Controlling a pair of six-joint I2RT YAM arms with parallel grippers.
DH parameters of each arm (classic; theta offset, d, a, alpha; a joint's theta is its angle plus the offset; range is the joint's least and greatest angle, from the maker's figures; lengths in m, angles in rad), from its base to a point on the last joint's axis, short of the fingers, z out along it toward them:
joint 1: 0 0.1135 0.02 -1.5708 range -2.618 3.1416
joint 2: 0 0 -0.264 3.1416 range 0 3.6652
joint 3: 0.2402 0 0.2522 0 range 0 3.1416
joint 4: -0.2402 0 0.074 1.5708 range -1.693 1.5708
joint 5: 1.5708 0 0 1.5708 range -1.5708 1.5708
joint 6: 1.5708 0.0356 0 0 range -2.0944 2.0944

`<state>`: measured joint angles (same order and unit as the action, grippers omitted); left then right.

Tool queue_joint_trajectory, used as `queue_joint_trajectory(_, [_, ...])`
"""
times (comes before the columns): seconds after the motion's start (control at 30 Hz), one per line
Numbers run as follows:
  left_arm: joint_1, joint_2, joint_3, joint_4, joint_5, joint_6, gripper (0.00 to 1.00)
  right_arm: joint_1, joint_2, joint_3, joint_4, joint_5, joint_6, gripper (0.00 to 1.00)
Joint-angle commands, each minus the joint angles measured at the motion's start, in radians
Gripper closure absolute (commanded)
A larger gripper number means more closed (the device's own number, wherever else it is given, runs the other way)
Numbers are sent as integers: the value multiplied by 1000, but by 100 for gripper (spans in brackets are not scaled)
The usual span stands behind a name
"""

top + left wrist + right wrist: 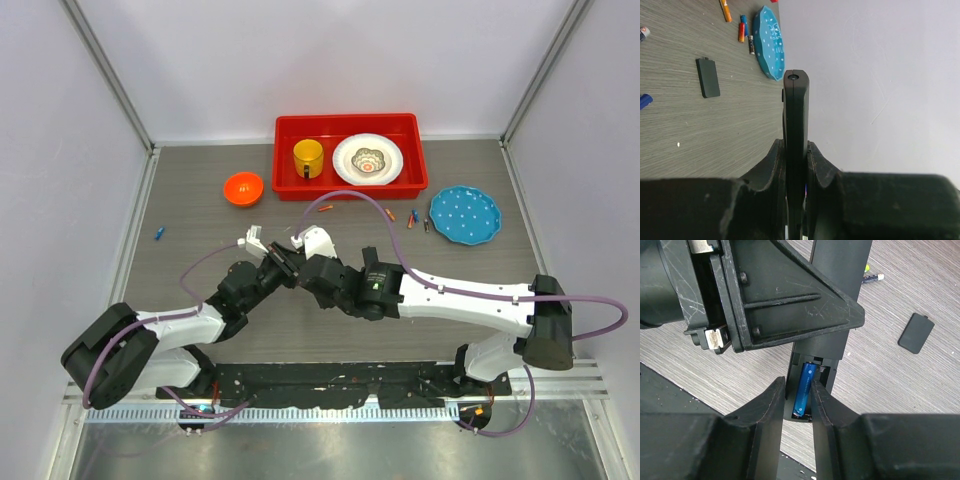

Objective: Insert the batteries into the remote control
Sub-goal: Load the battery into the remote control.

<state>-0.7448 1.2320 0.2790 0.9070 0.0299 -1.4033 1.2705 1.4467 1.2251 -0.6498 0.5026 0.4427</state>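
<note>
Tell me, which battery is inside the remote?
The blue battery, lying in the remote control's open slot between the right gripper's jaws. The other batteries lie loose on the table.

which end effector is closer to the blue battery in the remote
Right. The right end effector straddles the blue battery in the remote control; the left end effector clamps that remote farther along.

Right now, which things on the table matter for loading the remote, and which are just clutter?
Job: remote control, in the left gripper; blue battery at its open compartment; loose batteries; black battery cover.
Lying about: orange bowl, red tray, yellow mug, white plate, blue plate.
</note>
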Motion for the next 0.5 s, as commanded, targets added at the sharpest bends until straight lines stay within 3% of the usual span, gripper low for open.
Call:
queue_joint_trajectory(0.0, [1,-26,34,59,10,3,100,7,11,13,35,-4,4,69])
queue_joint_trajectory(0.27, [1,-26,28,66,4,1,100,7,17,16,41,-10,11,81])
queue_joint_trajectory(0.4, [1,-23,25,72,1,1,100,7,20,16,42,-15,21,81])
queue_joint_trajectory(0.47, [2,-22,22,75,1,1,100,6,21,17,39,-7,28,74])
